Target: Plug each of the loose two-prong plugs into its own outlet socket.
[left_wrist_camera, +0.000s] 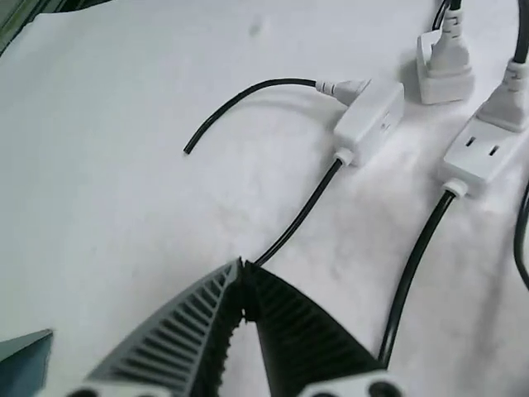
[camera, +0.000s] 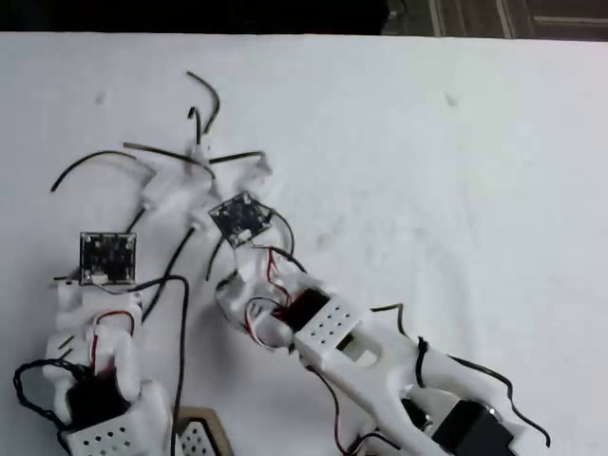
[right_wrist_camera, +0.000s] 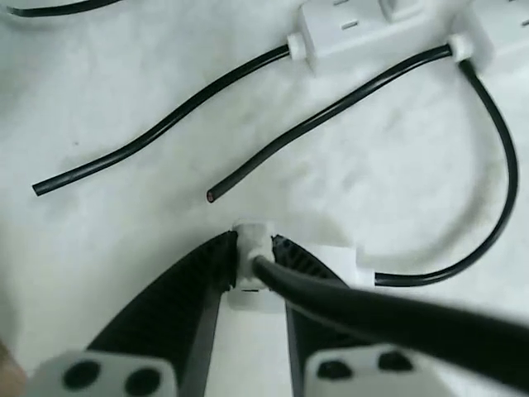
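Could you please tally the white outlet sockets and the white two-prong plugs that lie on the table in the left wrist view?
Outlet sockets: 3
Plugs: 3
Total: 6

Table (camera: 456, 171) white, sockets (left_wrist_camera: 370, 116) and plug (right_wrist_camera: 248, 236) white, all cords (left_wrist_camera: 302, 211) black. Dark grey with ribbed inner faces on the left gripper (left_wrist_camera: 242, 283). Arms (camera: 380, 366) white with dot-hole grid, motors (camera: 475, 429) black, wires (camera: 255, 318) red and white at lower centre of the high view, square boards (camera: 107, 256) black.
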You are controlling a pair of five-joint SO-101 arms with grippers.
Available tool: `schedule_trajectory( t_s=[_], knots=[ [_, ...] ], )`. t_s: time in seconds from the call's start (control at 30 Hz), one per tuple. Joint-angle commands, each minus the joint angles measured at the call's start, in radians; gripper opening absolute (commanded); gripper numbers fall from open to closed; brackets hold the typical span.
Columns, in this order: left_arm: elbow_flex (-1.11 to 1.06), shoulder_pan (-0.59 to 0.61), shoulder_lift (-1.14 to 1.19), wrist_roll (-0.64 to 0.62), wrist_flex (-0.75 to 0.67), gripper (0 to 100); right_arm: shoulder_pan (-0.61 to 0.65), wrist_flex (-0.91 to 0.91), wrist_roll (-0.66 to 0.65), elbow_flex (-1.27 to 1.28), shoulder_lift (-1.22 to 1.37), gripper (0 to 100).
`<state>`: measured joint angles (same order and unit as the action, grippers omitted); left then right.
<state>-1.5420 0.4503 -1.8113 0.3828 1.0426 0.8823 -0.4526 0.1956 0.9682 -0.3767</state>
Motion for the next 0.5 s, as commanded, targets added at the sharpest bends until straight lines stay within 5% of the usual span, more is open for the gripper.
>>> schedule_trajectory(
  t_s=[0.0, 0.47],
  knots=[
    [0.005, 0.008, -0.008, 0.000, -0.021, 2, -0.010, 0.004, 0.003, -0.020, 0.004, 1.7],
    [0.003, 0.007, -0.008, 0.000, -0.021, 2, -0.008, -0.130, -0.029, -0.005, -0.107, 1.7]
  ],
)
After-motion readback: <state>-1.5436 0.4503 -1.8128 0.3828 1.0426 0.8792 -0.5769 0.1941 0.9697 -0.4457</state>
